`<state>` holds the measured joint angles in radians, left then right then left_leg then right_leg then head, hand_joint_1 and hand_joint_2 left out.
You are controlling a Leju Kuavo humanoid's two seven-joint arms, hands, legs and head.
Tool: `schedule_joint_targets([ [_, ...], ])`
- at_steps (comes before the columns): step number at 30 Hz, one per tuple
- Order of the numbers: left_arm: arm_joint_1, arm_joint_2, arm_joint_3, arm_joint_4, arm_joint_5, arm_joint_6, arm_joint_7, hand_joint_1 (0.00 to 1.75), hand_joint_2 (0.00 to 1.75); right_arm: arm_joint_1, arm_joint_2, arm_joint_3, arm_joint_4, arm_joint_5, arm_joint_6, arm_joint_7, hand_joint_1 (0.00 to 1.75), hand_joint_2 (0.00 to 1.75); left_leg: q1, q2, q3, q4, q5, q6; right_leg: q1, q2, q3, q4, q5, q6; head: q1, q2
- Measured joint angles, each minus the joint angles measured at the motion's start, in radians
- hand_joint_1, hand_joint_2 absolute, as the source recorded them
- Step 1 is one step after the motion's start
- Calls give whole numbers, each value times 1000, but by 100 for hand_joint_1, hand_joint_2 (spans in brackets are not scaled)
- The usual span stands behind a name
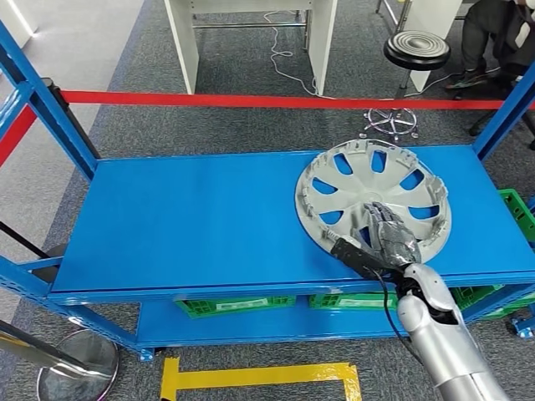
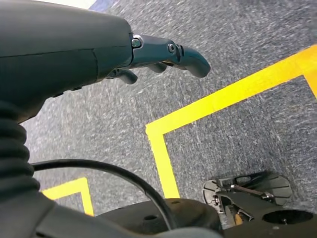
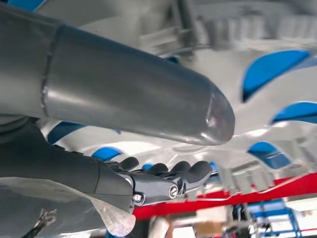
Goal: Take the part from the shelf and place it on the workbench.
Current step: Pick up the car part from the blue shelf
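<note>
From the head view, the silver wheel cover [image 1: 374, 202] lay flat on the right end of the blue shelf [image 1: 189, 217], and the right hand [image 1: 389, 235] rested on its near rim, fingers stretched over the spokes. The left wrist view showed the left hand [image 2: 112, 49] hanging above grey carpet [image 2: 242, 39] and yellow floor tape [image 2: 224, 99], fingers loosely apart, holding nothing. The right wrist view showed thumb and fingers [image 3: 179, 173] over the cover's spokes; a firm grip could not be told.

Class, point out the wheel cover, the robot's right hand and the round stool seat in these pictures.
wheel cover [image 1: 404, 167], head view, on a silver spoke.
right hand [image 1: 389, 234], head view, back of hand.
stool seat [image 1: 416, 46], head view, seat centre.
</note>
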<state>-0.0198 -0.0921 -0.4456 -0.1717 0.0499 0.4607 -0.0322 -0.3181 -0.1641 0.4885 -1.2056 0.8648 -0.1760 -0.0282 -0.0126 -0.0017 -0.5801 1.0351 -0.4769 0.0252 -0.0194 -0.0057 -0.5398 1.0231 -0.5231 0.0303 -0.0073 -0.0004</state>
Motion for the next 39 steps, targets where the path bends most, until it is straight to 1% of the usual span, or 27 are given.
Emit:
schedule_joint_targets([
  [4,5,1,-18,6,-8,0,0,0,175,10,-26,1,0,85,-38,31,0,0,0,0,0,0,0,0,0,0,0,0,0,0,0,0],
  [7,5,2,-27,8,-10,-2,-2,0,175,18,-48,-15,-26,93,-42,33,0,0,0,0,0,0,0,0,0,0,0,0,0,0,0,0],
  [13,-3,2,-43,9,-13,6,-10,0,175,48,-78,-69,-145,85,-31,28,0,0,0,0,0,0,0,0,0,0,0,0,0,0,0,0],
  [18,-5,-1,-53,10,-17,11,-23,0,175,106,-80,-94,-214,71,-21,17,0,0,0,0,0,0,0,0,0,0,0,0,0,0,0,0],
  [24,-6,-1,-69,11,-22,10,-23,0,175,155,-80,-103,-244,74,-16,10,0,0,0,0,0,0,0,0,0,0,0,0,0,0,0,0],
  [39,-9,0,-79,13,-23,8,-22,0,175,182,-80,-103,-246,58,0,-2,0,0,0,0,0,0,0,0,0,0,0,0,0,0,0,0],
])
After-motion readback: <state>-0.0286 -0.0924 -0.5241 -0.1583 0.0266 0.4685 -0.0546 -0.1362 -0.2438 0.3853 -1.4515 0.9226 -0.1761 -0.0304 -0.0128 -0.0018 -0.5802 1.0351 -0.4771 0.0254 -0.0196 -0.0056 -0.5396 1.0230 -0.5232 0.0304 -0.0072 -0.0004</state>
